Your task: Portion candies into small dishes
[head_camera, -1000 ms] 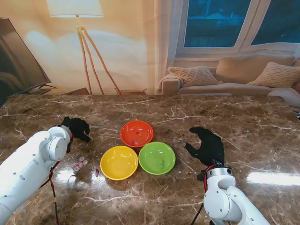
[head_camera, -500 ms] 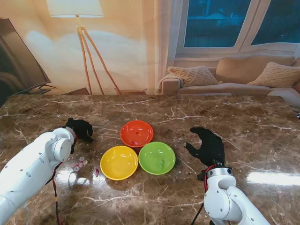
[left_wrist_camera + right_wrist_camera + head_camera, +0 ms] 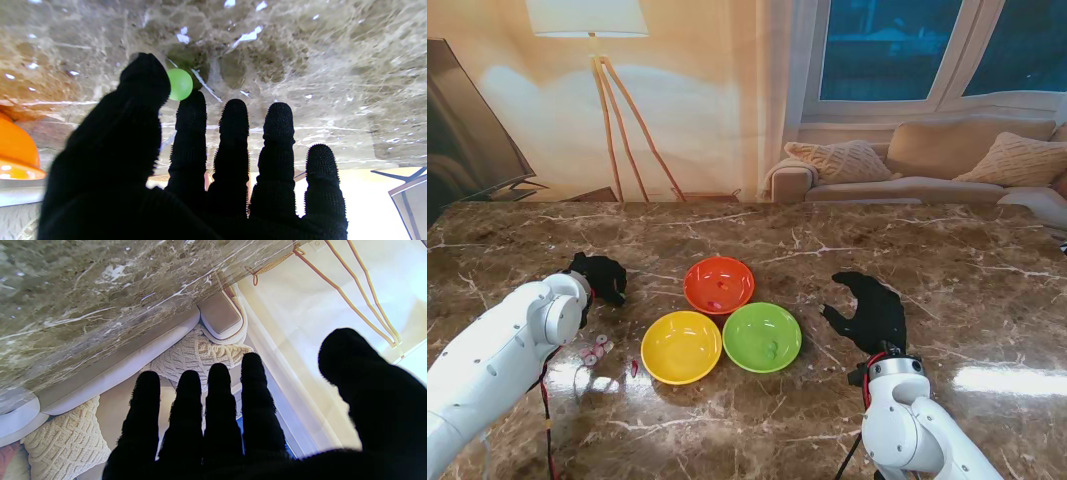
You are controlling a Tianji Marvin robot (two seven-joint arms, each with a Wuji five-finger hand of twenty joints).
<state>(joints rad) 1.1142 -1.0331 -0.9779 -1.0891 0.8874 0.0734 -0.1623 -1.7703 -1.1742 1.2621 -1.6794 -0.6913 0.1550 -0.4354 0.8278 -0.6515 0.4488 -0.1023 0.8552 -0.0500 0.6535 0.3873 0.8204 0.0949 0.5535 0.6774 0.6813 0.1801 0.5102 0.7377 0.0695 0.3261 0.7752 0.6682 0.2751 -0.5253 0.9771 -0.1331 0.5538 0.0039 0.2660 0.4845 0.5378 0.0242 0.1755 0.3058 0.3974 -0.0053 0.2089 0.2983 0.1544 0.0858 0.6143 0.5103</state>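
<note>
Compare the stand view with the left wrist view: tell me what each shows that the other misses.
Only the stand view shows the yellow bowl, the green bowl, a few small candies loose on the table to the left of the yellow bowl, and the right robot hand, open over bare marble. Only the left wrist view clearly shows a green candy between the thumb tip and index fingertip of the left robot hand; whether it is pinched, I cannot tell. Both show that hand, the marble table and the orange bowl.
</note>
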